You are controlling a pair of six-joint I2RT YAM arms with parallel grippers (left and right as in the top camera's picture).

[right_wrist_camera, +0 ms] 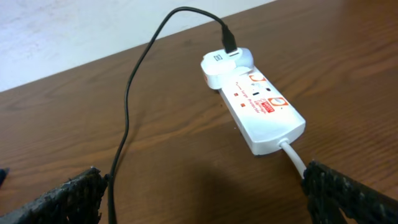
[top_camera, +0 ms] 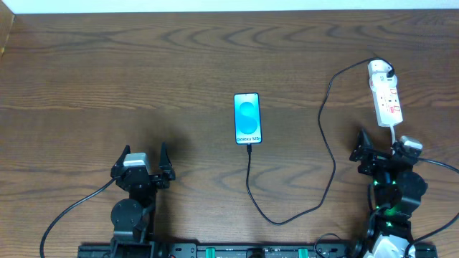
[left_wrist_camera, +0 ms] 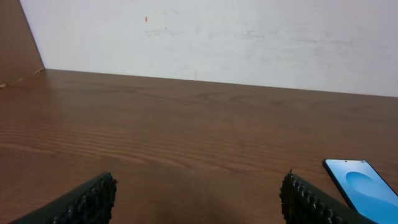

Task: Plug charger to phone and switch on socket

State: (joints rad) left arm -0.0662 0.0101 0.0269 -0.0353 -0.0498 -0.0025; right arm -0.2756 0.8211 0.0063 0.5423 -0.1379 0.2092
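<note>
The phone lies flat mid-table with its blue screen up; its corner shows in the left wrist view. The charger's black cable runs from the white plug block on the socket strip, loops toward the front edge, and its tip meets the phone's lower edge. Whether it is seated I cannot tell. My left gripper stands open at the front left, nothing between its fingers. My right gripper is open just in front of the socket strip, holding nothing.
The socket's white cord leads back past my right finger. The black cable passes close to the other right finger. A pale wall borders the table's far edge.
</note>
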